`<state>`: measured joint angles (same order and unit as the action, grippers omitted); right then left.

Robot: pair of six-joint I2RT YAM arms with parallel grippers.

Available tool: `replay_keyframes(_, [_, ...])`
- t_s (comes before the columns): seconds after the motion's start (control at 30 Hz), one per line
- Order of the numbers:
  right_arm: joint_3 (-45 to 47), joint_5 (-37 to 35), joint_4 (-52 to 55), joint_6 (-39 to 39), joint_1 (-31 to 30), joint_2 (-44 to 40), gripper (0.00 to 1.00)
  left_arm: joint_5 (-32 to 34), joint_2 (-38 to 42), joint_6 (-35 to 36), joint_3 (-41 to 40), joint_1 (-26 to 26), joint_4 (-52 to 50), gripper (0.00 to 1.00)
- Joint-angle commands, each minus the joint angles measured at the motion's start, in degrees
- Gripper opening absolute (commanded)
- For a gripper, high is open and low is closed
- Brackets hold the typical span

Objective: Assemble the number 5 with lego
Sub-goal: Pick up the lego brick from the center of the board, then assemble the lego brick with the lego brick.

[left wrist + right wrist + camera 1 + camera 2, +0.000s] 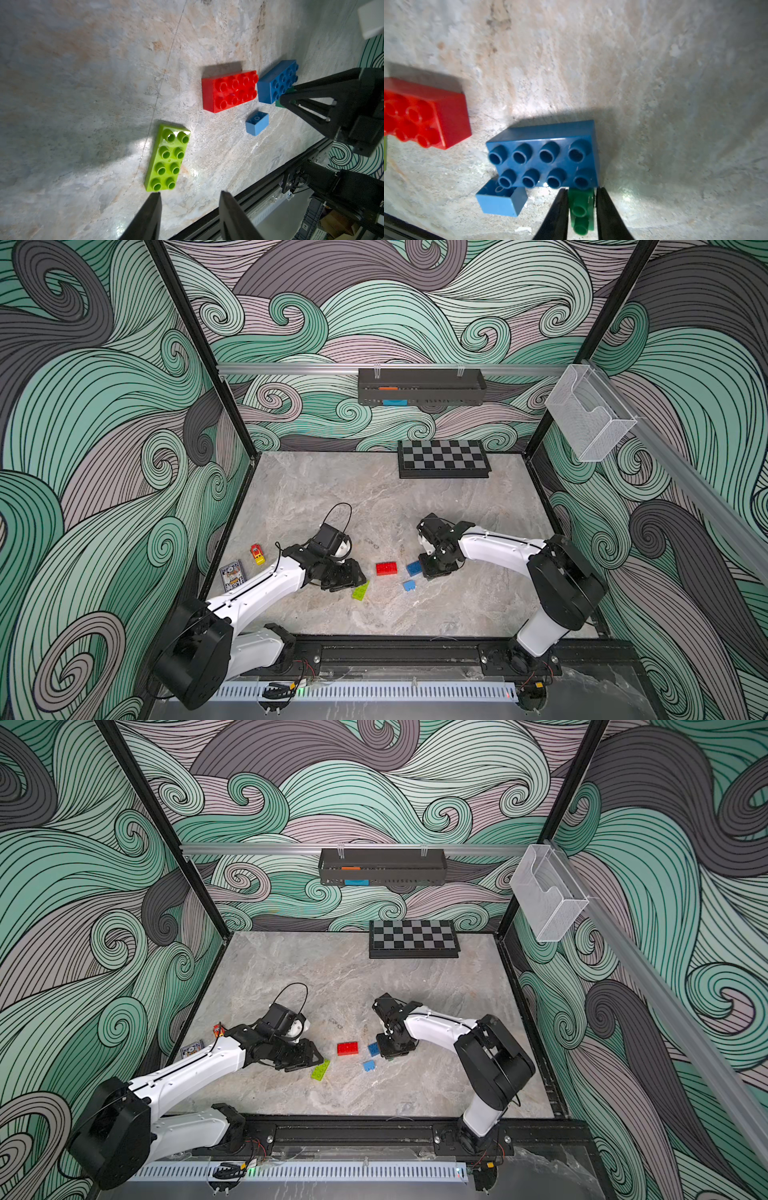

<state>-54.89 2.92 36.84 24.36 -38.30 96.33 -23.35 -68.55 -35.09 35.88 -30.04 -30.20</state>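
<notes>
The left gripper [189, 209] hangs low with fingers apart and nothing between them, lime green brick [167, 160] at its 12 o'clock. The right gripper [581, 207] points down, fingers pressing the dark green brick [581, 209], mostly hidden beside the dark blue brick [544, 153].

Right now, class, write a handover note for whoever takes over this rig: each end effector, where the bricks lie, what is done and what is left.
Left end effector: open, empty, just short of the lime green brick.
Right end effector: jaws closed on the dark green brick, which sits right beside the dark blue brick.
Red brick lies between the lime and dark blue ones; the light blue brick lies tipped over, hollow side showing.
Done: nothing is joined.
Left: stack all five bricks into the 5.
</notes>
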Motion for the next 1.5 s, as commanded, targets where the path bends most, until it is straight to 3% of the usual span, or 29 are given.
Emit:
replay_keyframes(0.0, [-0.6,-0.8,1.0,-1.0,-0.2,0.3,0.25,0.4,-0.4,1.1,0.6,-0.3,-0.4,0.49])
replay_keyframes(0.1, [-0.8,-1.0,1.2,-1.3,-0.3,0.2,0.18,0.4,-0.6,1.1,0.7,-0.3,-0.3,0.49])
replay_keyframes(0.5, [-4.7,-1.5,7.2,-4.9,0.8,-4.4,0.16,0.1,-1.1,1.3,1.1,-0.3,-0.1,0.49])
replay_keyframes(1.0, [-12.6,-0.5,9.0,-10.3,2.1,4.7,0.15,0.4,-0.5,1.5,0.9,-0.6,-0.8,0.49])
replay_keyframes(1.47, [-13.5,-0.4,9.3,-11.2,2.2,5.8,0.15,0.7,-0.7,1.5,0.8,-0.8,-0.7,0.49])
